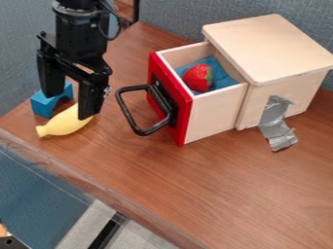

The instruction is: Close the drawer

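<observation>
Worktop [228, 194] bearing a wooden box [270, 46], its red-fronted drawer [214, 115] pulled out and containing a strawberry [197, 78] on blue cloth [220, 74]; the gripper [67, 104] hangs near a banana [64, 123], its jaws apart.

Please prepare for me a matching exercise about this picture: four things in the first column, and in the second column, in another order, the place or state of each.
Column 1
1. Red toy strawberry
2. Light wooden drawer with red front
3. Strip of silver-grey tape
4. Yellow banana-shaped toy

Column 2
A. Stuck to the side of the pale wooden box
B. On the brown wooden tabletop, beside the blue arch-shaped block
C. On the blue fabric
D. Pulled out, not closed

Right pairs: 1-C, 2-D, 3-A, 4-B
</observation>
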Controlling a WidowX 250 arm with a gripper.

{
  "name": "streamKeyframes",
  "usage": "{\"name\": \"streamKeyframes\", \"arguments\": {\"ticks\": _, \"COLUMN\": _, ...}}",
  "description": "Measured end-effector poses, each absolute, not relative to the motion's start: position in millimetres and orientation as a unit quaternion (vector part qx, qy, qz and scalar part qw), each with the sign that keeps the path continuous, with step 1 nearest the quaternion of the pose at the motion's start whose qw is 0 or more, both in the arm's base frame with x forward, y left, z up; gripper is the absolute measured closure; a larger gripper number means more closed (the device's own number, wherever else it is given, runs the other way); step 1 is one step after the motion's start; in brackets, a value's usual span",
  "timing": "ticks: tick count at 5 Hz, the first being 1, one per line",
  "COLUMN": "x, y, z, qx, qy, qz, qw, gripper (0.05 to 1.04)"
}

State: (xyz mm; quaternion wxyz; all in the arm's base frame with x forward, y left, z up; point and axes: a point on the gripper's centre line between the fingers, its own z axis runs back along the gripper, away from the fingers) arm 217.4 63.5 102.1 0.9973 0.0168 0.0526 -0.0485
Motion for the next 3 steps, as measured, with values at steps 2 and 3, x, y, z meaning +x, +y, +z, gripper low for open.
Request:
{"name": "streamKeyframes", "arguments": {"ticks": 2, "x": 216.9, "y": 64.2, "z": 92.0, "qx": 0.0, "qy": 0.063, "qz": -0.051, "qw": 0.997, "gripper": 0.083}}
{"name": "streamKeyframes", "arguments": {"ticks": 3, "x": 213.8, "y": 65.6, "z": 81.7, "qx": 0.006, "qy": 0.055, "qz": -0.071, "qw": 0.996, "gripper": 0.083}}
